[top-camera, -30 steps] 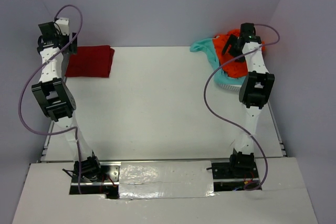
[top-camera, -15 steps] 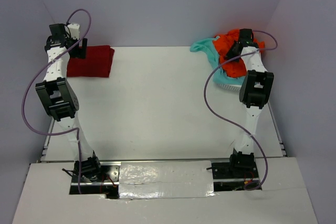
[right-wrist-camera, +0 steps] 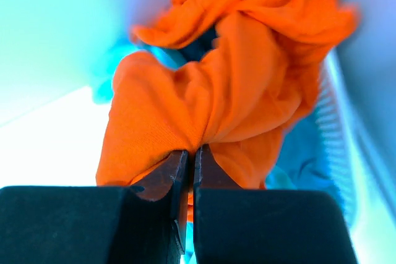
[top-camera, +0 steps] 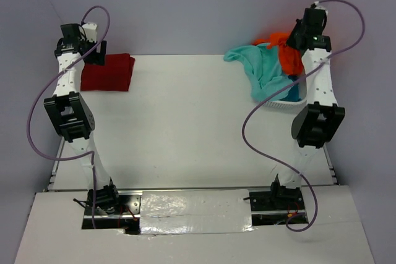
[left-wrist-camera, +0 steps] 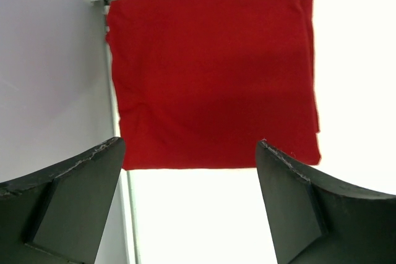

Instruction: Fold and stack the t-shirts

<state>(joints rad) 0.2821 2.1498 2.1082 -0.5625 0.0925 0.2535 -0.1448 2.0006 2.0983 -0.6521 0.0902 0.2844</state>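
Note:
A dark red t-shirt [top-camera: 108,72] [left-wrist-camera: 213,72] lies folded flat at the table's far left corner. My left gripper [top-camera: 93,54] [left-wrist-camera: 189,153] hovers open above its near edge, nothing between the fingers. At the far right, my right gripper [top-camera: 296,36] [right-wrist-camera: 191,151] is raised and shut on a fold of the bright orange t-shirt [top-camera: 286,54] [right-wrist-camera: 229,97], which hangs from it above the basket. A mint-aqua t-shirt [top-camera: 258,69] drapes over the basket's left rim onto the table. A deeper teal-blue t-shirt [top-camera: 293,93] [right-wrist-camera: 309,159] lies inside the basket.
The white mesh basket [top-camera: 278,104] [right-wrist-camera: 334,122] stands at the far right corner against the wall. Grey walls close in the table on the left, back and right. A purple cable loops off each arm.
The right gripper went down into the basket, shut on the orange shirt and rose up and right with it. The left gripper shifted slightly right, over the red shirt's edge.

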